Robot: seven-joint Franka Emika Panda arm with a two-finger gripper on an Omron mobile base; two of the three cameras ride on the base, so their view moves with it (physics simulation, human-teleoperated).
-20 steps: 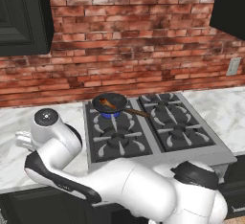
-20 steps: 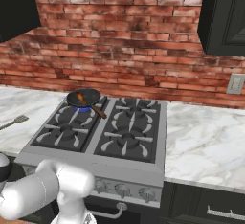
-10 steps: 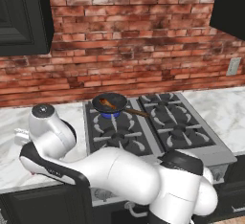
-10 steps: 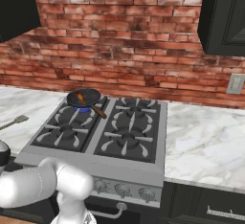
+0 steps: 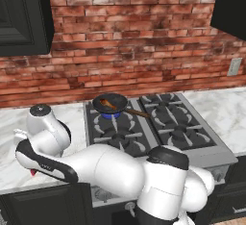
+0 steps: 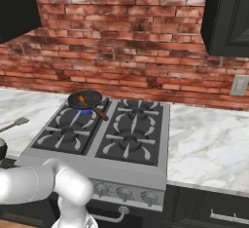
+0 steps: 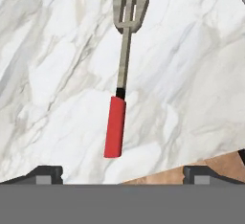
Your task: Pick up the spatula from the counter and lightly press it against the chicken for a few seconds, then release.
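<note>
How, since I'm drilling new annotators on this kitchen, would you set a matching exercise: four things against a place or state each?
Things:
1. spatula
2. pan
3. outlet
4. gripper

Places or states:
A. on the brick wall
B. rear left of the stove
C. flat on the marble counter
D. open, holding nothing

Pairs: 1-C, 2-B, 3-A, 4-D
</note>
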